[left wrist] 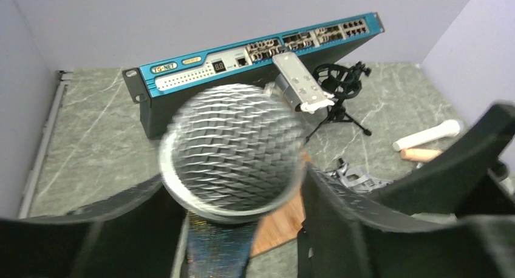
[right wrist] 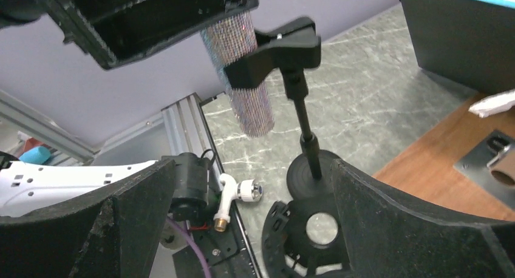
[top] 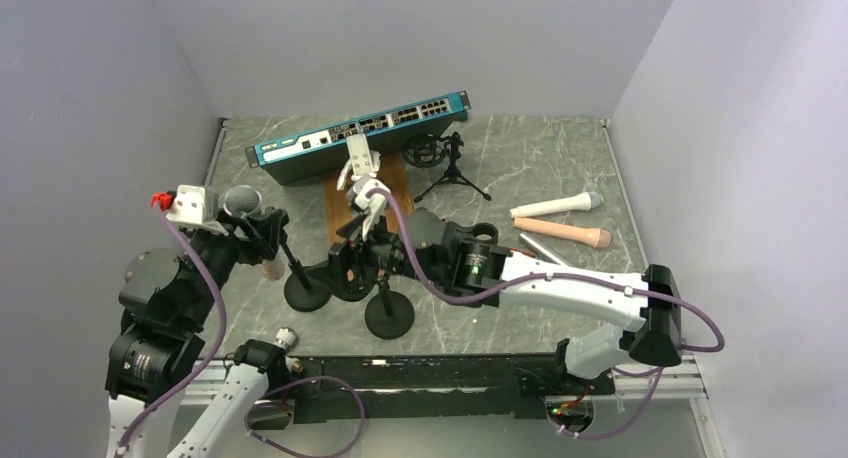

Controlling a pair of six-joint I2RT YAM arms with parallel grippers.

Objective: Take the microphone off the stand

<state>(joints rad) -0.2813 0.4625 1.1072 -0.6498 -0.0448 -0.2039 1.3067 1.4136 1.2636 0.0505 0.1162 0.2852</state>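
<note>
- Top view: the left end effector was seen at the left of the surface, with its fingers placed on either side of the microphone. The microphone's mesh head was turned toward the left wall.
- The microphone was carried in the top of the stand, whose round base rested on the surface just beside a second round base.
- The right end effector was reached in high from the right, above those bases. Whether anything was touched by it could not be told from above.
- A blue network switch was set along the back, with a wooden board in front of it. A white microphone and a peach microphone were laid side by side at the right.
- Left wrist view: the blurred mesh head filled the middle, and the handle ran down between the two dark fingers. A strip of board was visible between the handle and one finger, so the jaws were parted around the microphone, not clamped on it.
- Right wrist view: the fingers were spread wide with nothing gripped. The stand's base and rod were seen just beyond them.
- The glittering handle was seated in the black clip, tilted, with the left end effector directly above it.
</note>
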